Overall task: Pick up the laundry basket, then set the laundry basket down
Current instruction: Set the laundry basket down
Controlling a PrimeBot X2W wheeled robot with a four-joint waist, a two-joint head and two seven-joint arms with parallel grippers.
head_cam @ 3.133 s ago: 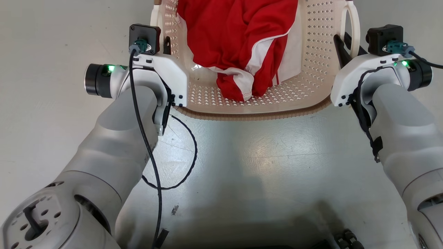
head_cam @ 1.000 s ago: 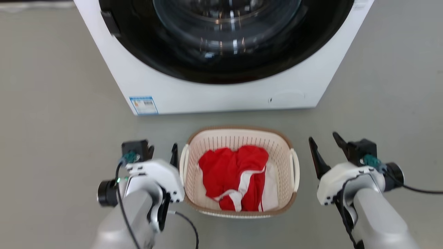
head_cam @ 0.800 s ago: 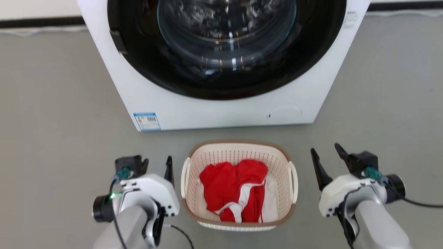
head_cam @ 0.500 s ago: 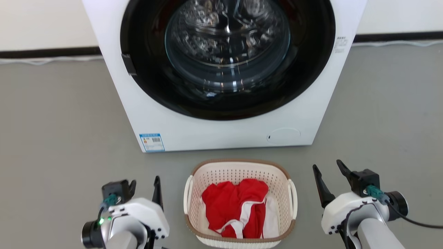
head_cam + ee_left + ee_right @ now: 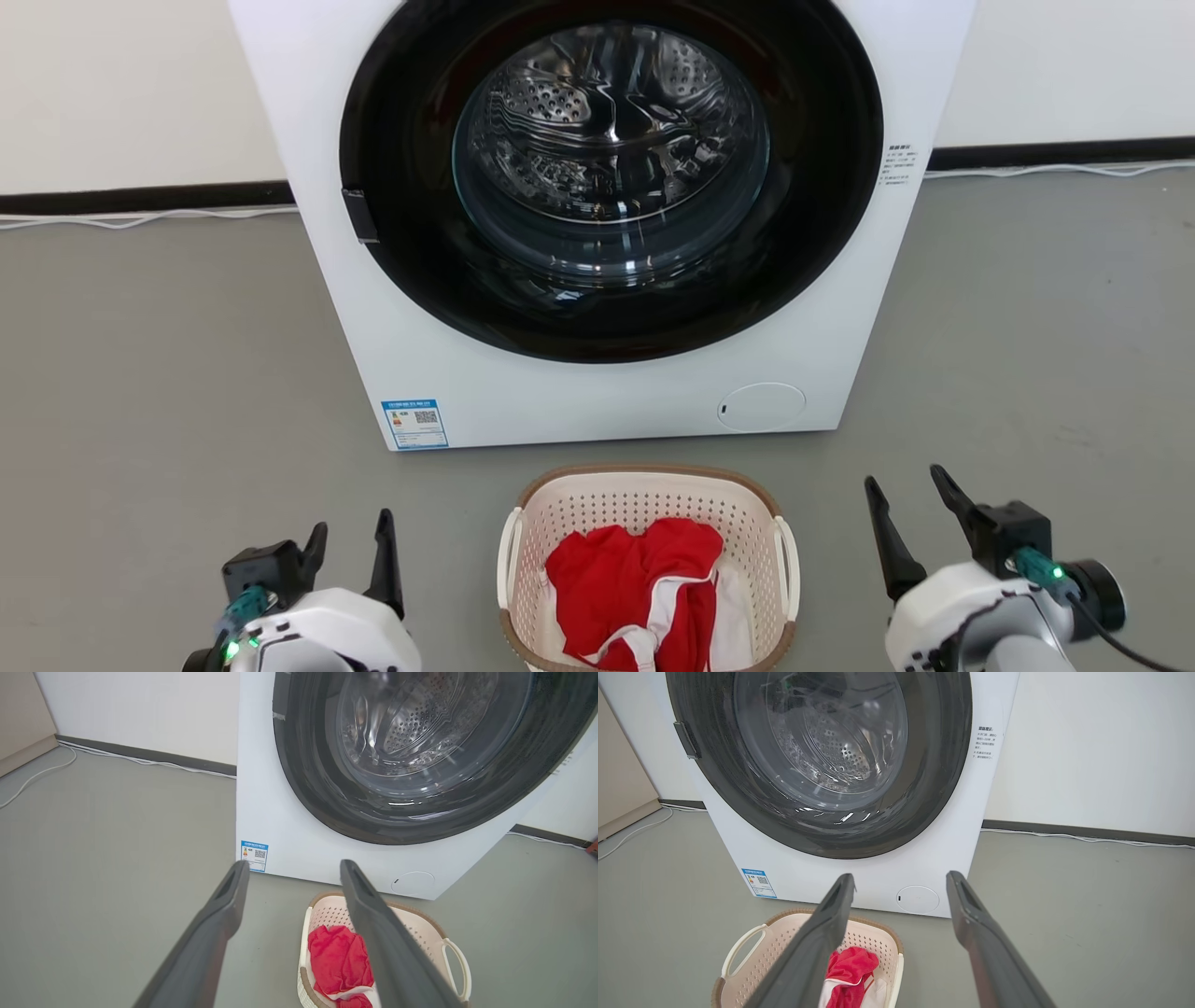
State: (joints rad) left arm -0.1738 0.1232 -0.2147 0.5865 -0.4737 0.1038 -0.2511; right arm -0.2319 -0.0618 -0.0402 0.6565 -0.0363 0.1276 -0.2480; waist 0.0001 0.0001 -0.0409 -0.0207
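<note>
head view: a few seconds back both hands sat low at the side handles of the laundry basket (image 5: 644, 509). now the left hand (image 5: 352, 523) and right hand (image 5: 904, 478) hang clear of it on either side, each with fingers spread and holding nothing. the camera has lifted too, bringing more of the washing machine (image 5: 597, 401) into frame. the laundry basket stands on the grey floor (image 5: 168, 373) just before the machine, a red garment (image 5: 635, 588) heaped inside. its near edge is cut off, so it only seems to sit flat. that reads as the set-down finished and the task about complete.

left wrist view: the left hand (image 5: 294, 864) is spread, with the laundry basket (image 5: 420, 933) below and to its right, untouched.

right wrist view: the right hand (image 5: 901, 875) is likewise spread above the laundry basket (image 5: 770, 947). a pale wall and a white cable (image 5: 1087, 837) along the dark skirting close the room behind.
</note>
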